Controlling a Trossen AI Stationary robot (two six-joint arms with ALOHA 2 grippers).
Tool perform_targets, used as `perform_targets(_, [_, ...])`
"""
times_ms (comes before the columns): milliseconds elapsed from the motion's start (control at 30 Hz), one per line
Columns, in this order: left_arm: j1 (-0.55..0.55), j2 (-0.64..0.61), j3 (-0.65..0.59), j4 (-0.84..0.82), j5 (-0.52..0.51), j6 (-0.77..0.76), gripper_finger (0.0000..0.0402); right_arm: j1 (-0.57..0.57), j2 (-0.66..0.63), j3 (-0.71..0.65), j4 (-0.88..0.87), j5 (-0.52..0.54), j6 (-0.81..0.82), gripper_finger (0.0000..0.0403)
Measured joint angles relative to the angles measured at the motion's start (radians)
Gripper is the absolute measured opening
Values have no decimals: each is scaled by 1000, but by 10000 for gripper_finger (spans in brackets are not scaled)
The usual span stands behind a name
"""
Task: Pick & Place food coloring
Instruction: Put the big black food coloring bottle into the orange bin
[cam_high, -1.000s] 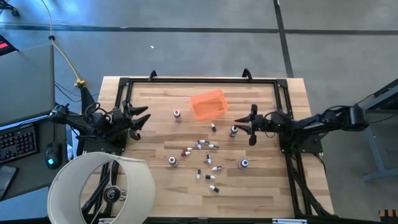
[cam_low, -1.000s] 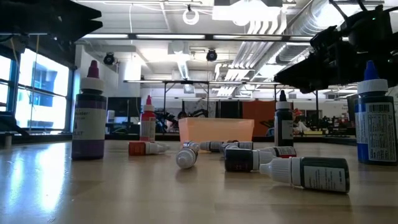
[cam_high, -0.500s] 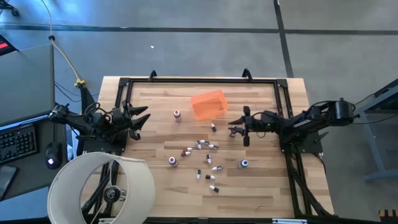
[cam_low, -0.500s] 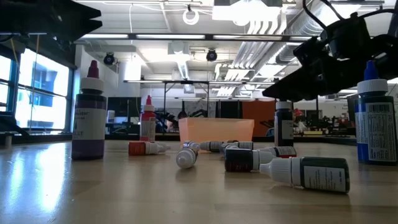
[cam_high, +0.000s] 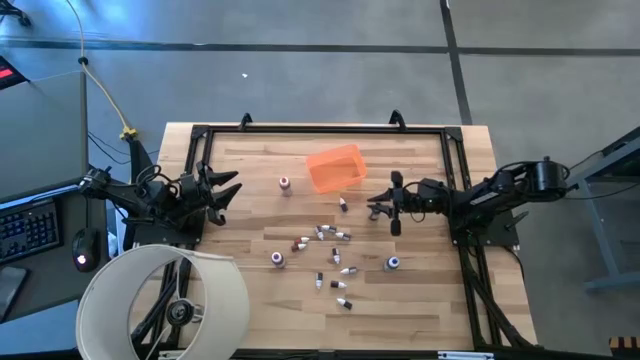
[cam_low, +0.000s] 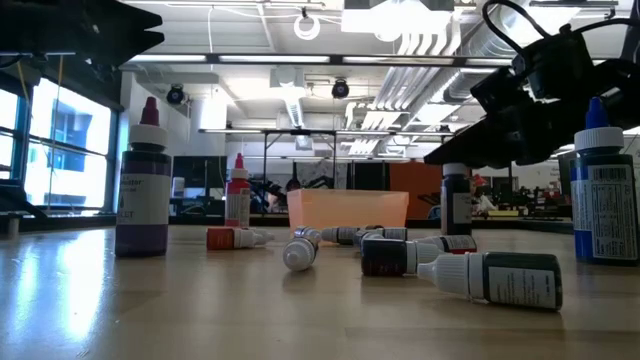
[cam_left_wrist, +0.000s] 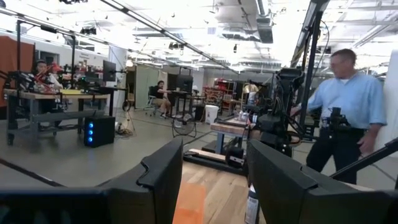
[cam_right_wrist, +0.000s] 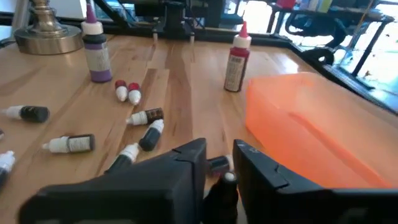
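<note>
Many small food coloring bottles (cam_high: 325, 237) lie scattered mid-table, and a few stand upright. One dark upright bottle (cam_low: 456, 203) stands on its base close to the orange tray (cam_high: 335, 167). My right gripper (cam_high: 374, 205) reaches in from the table's right and is shut on this bottle's top (cam_right_wrist: 219, 191). My left gripper (cam_high: 230, 189) waits open at the table's left edge, off the table top, and its fingers (cam_left_wrist: 158, 177) stand partly apart. My right gripper pinches the dark bottle's upper end (cam_right_wrist: 220, 186) between its two fingers (cam_right_wrist: 186, 163). It comes nearly level from the table's right, slanting slightly down. The bottle stands upright with its base on the table (cam_low: 457, 232). My gripper hides its cap in the low view.
The orange tray (cam_right_wrist: 311, 118) sits just beyond the held bottle toward the far edge. A tall purple bottle (cam_low: 143, 195), a blue one (cam_low: 603, 190) and a red one (cam_high: 285, 184) stand upright. A lampshade (cam_high: 165, 300) covers the near left corner. A person (cam_left_wrist: 348, 112) stands beyond the table.
My right gripper has moved toward the table's left, up to the upright dark bottle, and now covers its cap. In the last half second it has stayed nearly still. The bottle stands where it was.
</note>
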Motion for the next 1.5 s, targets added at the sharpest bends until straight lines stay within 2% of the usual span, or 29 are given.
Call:
perform_targets(100, [0, 0, 0, 0, 0, 0, 175, -8, -1, 1, 0, 6, 1, 29])
perform_targets(300, [0, 0, 0, 6, 0, 0, 175, -44, 1, 27, -2, 14, 34, 29])
perform_targets(600, [0, 0, 0, 64, 2, -1, 175, -30, 1, 236, 8, 124, 58, 28])
perform_targets(667, [0, 0, 0, 77, 2, -1, 175, -29, 1, 306, -31, 183, 3, 28])
perform_targets(833, [0, 0, 0, 77, 3, -1, 175, -71, 33, 492, -271, 437, -124, 28])
perform_targets(967, [0, 0, 0, 74, 3, -1, 175, -141, 155, 575, -379, 419, -52, 31])
perform_targets(1033, [0, 0, 0, 74, 3, -1, 175, -169, 234, 587, -350, 410, -17, 31])
perform_targets(1267, [0, 0, 0, 51, 14, -1, 175, -226, 460, 590, -87, 398, 39, 28])
perform_targets(1333, [-1, 0, 0, 51, 14, -1, 175, -234, 492, 590, -48, 401, 46, 33])
perform_targets(1500, [-1, 0, 0, 52, 14, -1, 175, -235, 507, 592, -41, 443, 18, 77])
